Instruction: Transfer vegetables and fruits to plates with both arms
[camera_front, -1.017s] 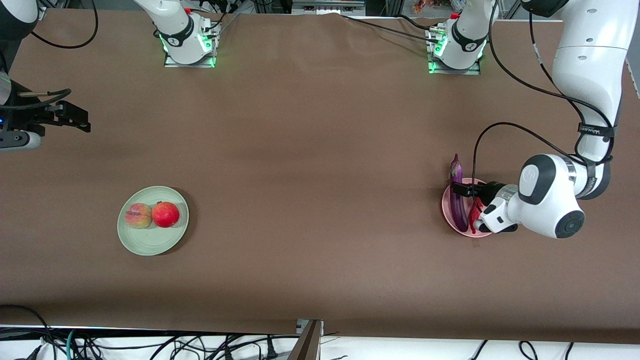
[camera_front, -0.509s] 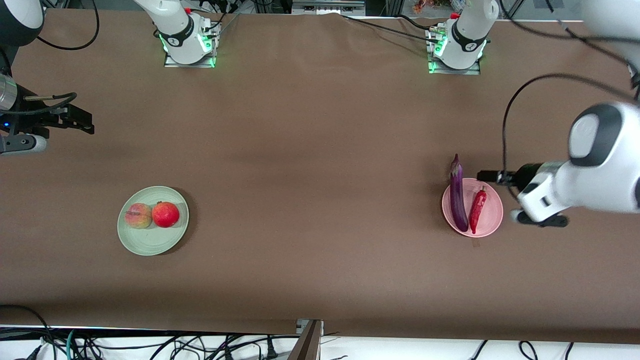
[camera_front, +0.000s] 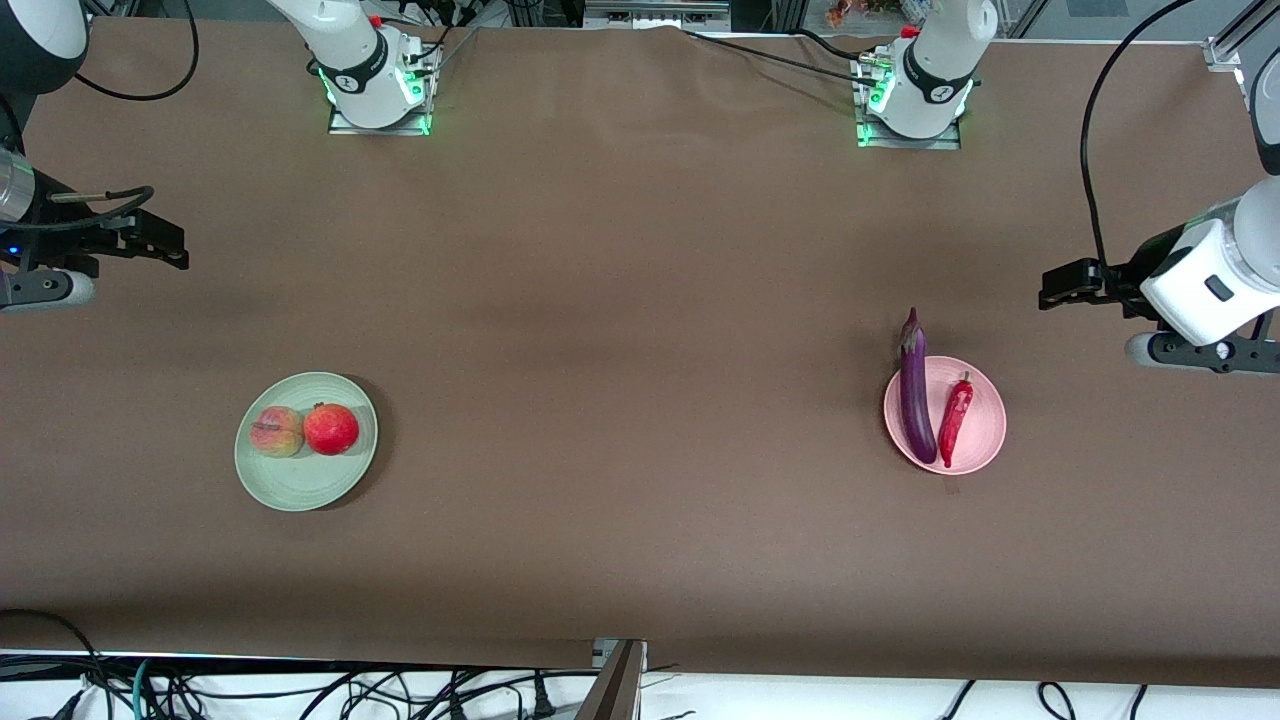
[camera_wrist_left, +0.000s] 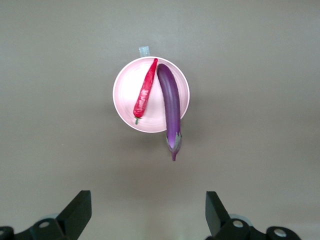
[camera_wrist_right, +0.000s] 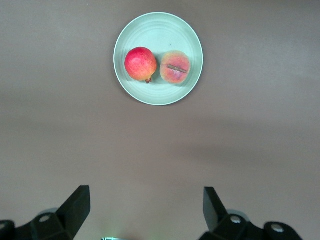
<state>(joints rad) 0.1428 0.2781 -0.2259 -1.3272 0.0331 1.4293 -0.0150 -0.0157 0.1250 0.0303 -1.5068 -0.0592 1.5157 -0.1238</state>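
Note:
The purple eggplant (camera_front: 915, 392) (camera_wrist_left: 171, 107) and the red chili pepper (camera_front: 955, 417) (camera_wrist_left: 145, 91) lie side by side on the pink plate (camera_front: 985, 415) (camera_wrist_left: 122, 95), the eggplant's stem end hanging over the rim. On the mint green plate (camera_front: 300, 485) (camera_wrist_right: 165, 30) rest the peach (camera_front: 276, 431) (camera_wrist_right: 175, 67) and the pomegranate (camera_front: 331, 428) (camera_wrist_right: 140, 63). My left gripper (camera_front: 1062, 285) (camera_wrist_left: 148, 210) is open and empty, up over bare table at the left arm's end. At the right arm's end, my right gripper (camera_front: 160, 243) (camera_wrist_right: 146, 207) hangs open and empty over bare table.
Brown cloth covers the table (camera_front: 640, 330). Both arm bases (camera_front: 375, 75) (camera_front: 915, 85) stand along the table's edge farthest from the front camera. Cables (camera_front: 300, 690) hang below the nearest edge.
My left gripper has lifted off the pink plate and pulled away toward the left arm's end of the table, leaving the chili pepper and eggplant on the plate. The right arm barely moved.

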